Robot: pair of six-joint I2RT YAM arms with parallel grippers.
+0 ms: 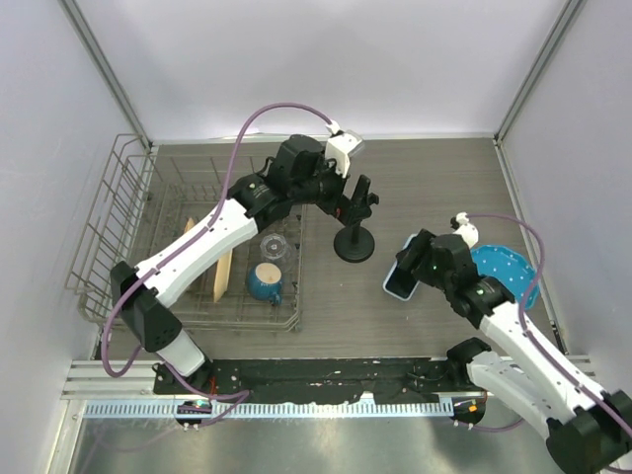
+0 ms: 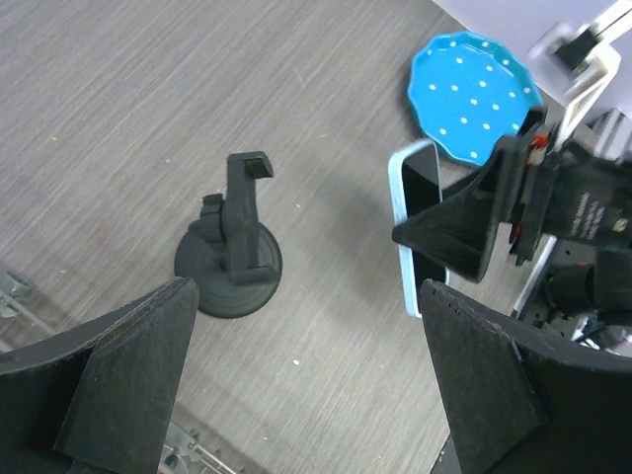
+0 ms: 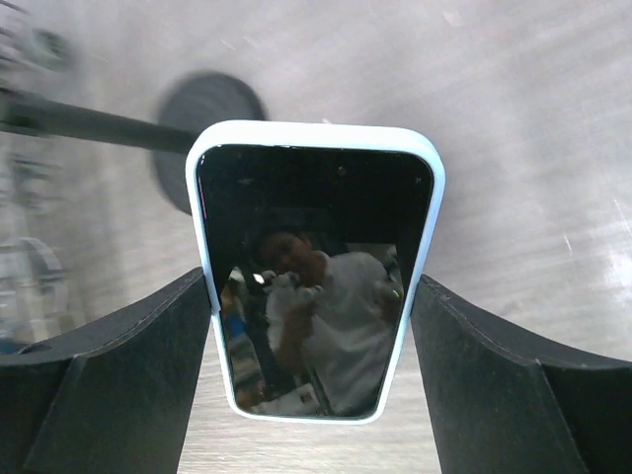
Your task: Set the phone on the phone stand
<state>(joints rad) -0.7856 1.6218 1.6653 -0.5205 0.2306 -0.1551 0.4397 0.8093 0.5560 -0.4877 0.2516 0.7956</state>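
Note:
The phone [image 3: 316,267], black screen in a light blue case, sits between my right gripper's [image 3: 311,286] fingers, which press on its long edges. From above, the phone [image 1: 400,281] is at centre right, held by the right gripper [image 1: 413,262] just off the table, and it also shows in the left wrist view [image 2: 420,188]. The black phone stand [image 1: 354,244] stands upright left of the phone, with nothing in its clamp [image 2: 247,168]. My left gripper [image 1: 361,197] is open and empty above the stand, which lies ahead of the left finger in the wrist view [image 2: 306,291].
A blue dotted plate [image 1: 512,274] lies right of the phone, under my right arm. A wire dish rack [image 1: 128,227] at the left holds a blue mug [image 1: 265,283], a glass [image 1: 274,247] and a wooden utensil [image 1: 224,272].

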